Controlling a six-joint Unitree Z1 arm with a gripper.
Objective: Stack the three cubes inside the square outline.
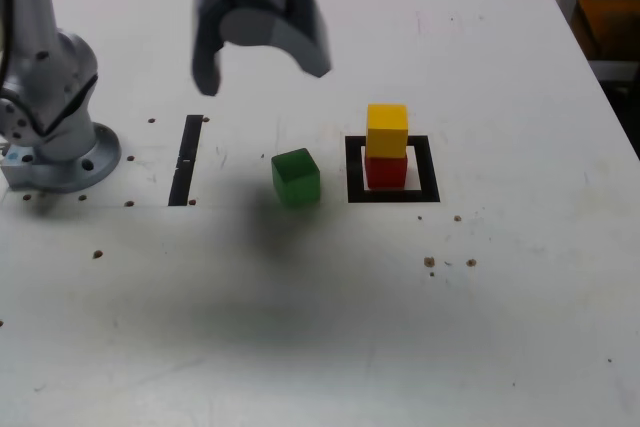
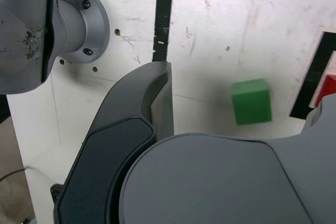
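A yellow cube [image 1: 387, 129] sits on a red cube [image 1: 386, 169] inside the black square outline [image 1: 392, 194]. The green cube [image 1: 296, 177] lies alone on the table to the exterior view's left of the outline. My gripper [image 1: 265, 72] hangs open in the air above and behind the green cube, holding nothing. In the wrist view the green cube [image 2: 251, 100] shows between the two spread fingers [image 2: 157, 98], with a corner of the outline [image 2: 313, 80] and the red cube [image 2: 326, 90] at the edge.
The arm's grey base [image 1: 55, 127] stands at the exterior view's left. A straight black tape strip [image 1: 186, 159] lies between the base and the green cube. Small dark screw holes dot the white table [image 1: 450, 337].
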